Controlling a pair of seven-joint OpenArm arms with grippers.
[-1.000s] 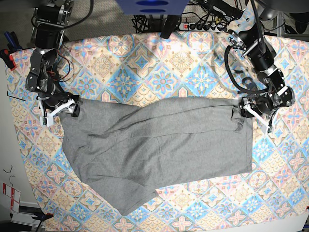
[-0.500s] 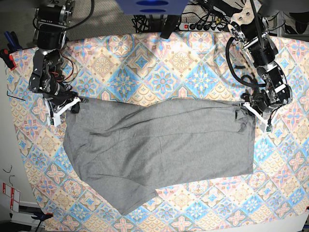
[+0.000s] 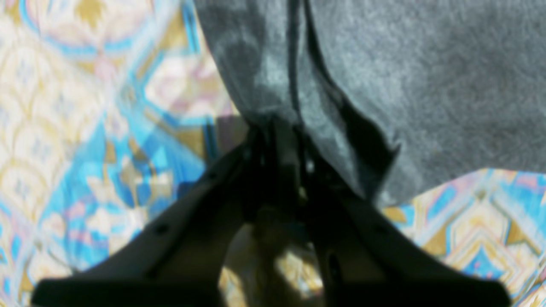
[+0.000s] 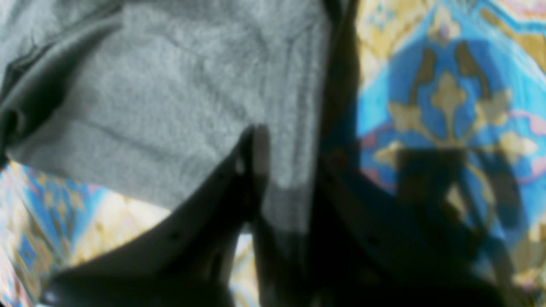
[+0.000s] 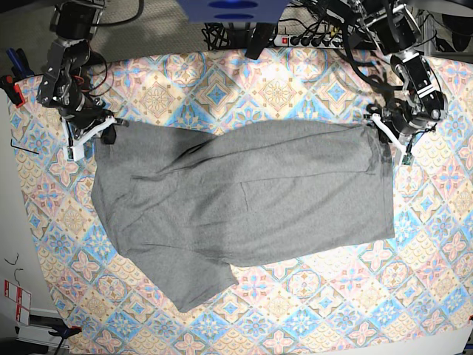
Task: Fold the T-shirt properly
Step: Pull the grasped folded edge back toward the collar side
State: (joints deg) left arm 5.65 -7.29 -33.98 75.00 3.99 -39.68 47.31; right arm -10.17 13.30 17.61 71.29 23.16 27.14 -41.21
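Observation:
The heather-grey T-shirt lies spread across the patterned tablecloth, with one sleeve reaching toward the front left. My left gripper is at the shirt's far right corner. In the left wrist view this left gripper is shut on a bunched edge of the T-shirt. At the far left corner, my right gripper pinches the cloth. The right wrist view shows the right gripper shut with a strip of the T-shirt between its fingers.
A power strip and cables lie beyond the table's far edge. A blue object hangs at the top centre. A red clamp sits at the left edge. The tablecloth's front edge runs along the bottom right.
Both grippers closed on the shirt's far corners and drew them toward the back of the table. The far edge now lies higher and straighter.

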